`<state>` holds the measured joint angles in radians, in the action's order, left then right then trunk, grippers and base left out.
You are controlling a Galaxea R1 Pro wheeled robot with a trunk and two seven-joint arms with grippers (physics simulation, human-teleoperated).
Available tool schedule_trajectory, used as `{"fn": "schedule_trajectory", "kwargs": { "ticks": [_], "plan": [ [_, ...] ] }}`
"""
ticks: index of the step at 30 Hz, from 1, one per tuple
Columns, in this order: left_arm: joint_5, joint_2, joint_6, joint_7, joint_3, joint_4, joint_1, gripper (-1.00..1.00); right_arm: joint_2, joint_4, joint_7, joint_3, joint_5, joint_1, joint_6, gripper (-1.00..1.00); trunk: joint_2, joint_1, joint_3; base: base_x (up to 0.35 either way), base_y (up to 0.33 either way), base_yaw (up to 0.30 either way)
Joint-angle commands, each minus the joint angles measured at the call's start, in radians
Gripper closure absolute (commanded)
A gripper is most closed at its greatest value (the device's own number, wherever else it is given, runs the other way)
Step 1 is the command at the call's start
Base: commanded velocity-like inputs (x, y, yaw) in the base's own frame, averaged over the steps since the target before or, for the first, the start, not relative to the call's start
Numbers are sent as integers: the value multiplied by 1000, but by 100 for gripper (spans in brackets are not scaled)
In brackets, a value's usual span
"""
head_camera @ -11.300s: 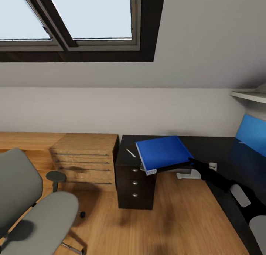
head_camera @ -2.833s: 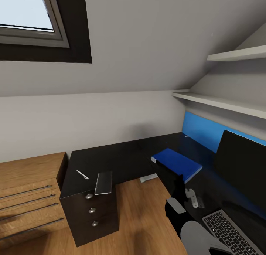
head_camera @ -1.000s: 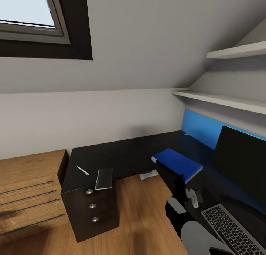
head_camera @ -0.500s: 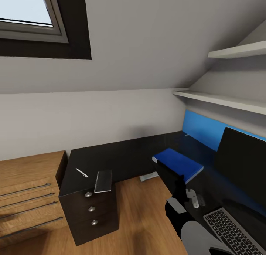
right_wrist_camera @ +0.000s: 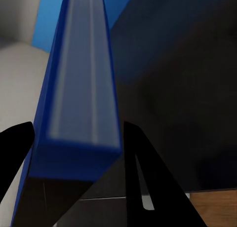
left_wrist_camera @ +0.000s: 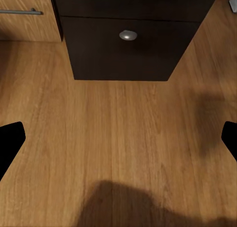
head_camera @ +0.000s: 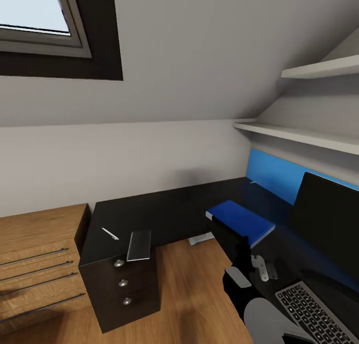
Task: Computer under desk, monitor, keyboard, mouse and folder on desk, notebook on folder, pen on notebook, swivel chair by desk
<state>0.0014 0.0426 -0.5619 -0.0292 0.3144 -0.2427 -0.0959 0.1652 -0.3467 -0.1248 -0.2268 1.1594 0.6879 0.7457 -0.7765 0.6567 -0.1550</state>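
Find the folder (head_camera: 244, 223) held in the air above the black desk (head_camera: 164, 209), just in front of the blue back panel (head_camera: 269, 177) and beside the monitor (head_camera: 329, 219), with the keyboard (head_camera: 311, 311) nearer along the same wing. Note the right claw (right_wrist_camera: 74, 153) at the folder's near short end, one finger (right_wrist_camera: 15, 148) on each side of the blue cover. Still clenched on it, with so little gap on either side. Seen from that claw, runs lengthwise straight away toward the back panel, so any withdrawal probably means backing out along that long axis rather than sideways. Judging by the task, looks like folder placement about finished, with notebook and pen next. Look for both well apart from the folder, at the far end of the desk above the black drawers (head_camera: 124, 284): a thin white pen (head_camera: 110, 233) and, just beside it, a flat grey notebook (head_camera: 139, 245) reaching to the desk edge. Much nearer the left arm. Left claw (left_wrist_camera: 118, 138) spread wide and holding nothing, low over the wooden floor (left_wrist_camera: 118, 113), facing a drawer knob (left_wrist_camera: 128, 35).
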Motion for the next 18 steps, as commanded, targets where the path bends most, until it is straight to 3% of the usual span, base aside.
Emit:
{"fn": "schedule_trajectory", "kwargs": {
  "ticks": [1, 18],
  "plan": [
    [0, 0, -3, -3, 4, 0, -1, -100, 1, 0, -11, -3, 11, 1, 1, 100, -1, 0, -2, 0, 0, 0],
    [0, 0, -3, -3, 5, 0, -1, -100, -8, 1, -18, -5, 10, 1, -14, 100, -1, 0, -2, 0, 0, 0]
  ]
}}
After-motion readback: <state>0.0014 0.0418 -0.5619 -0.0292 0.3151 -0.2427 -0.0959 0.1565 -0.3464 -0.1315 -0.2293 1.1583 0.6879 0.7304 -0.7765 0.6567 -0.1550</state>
